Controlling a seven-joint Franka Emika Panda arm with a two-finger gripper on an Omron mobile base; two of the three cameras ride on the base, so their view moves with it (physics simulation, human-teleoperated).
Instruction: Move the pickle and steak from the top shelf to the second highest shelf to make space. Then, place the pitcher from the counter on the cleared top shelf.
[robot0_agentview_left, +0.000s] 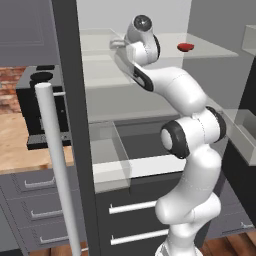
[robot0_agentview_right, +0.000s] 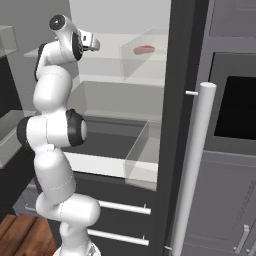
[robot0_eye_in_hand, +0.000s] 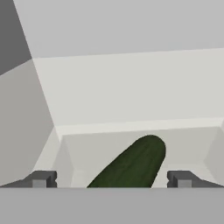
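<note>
A dark green pickle (robot0_eye_in_hand: 131, 164) lies between the two fingertips of my open gripper (robot0_eye_in_hand: 112, 179) in the hand view, slanting away to the upper right on a pale surface. My hand (robot0_agentview_left: 118, 45) reaches in at the height of the top shelf (robot0_agentview_left: 215, 50), toward its left part. A red steak (robot0_agentview_left: 186, 47) lies further right on that shelf, apart from my hand; in the right base view the steak (robot0_agentview_right: 144, 50) is seen through a clear bin. The second highest shelf (robot0_agentview_right: 120, 82) runs just below. The pitcher is out of view.
A black coffee machine (robot0_agentview_left: 42, 105) stands on the counter (robot0_agentview_left: 12, 145) to the left. The dark fridge door edge (robot0_agentview_left: 75, 125) and its white bar handle (robot0_agentview_left: 55, 165) rise beside my arm. An oven (robot0_agentview_right: 235, 105) and a second white handle (robot0_agentview_right: 195, 165) are to the right.
</note>
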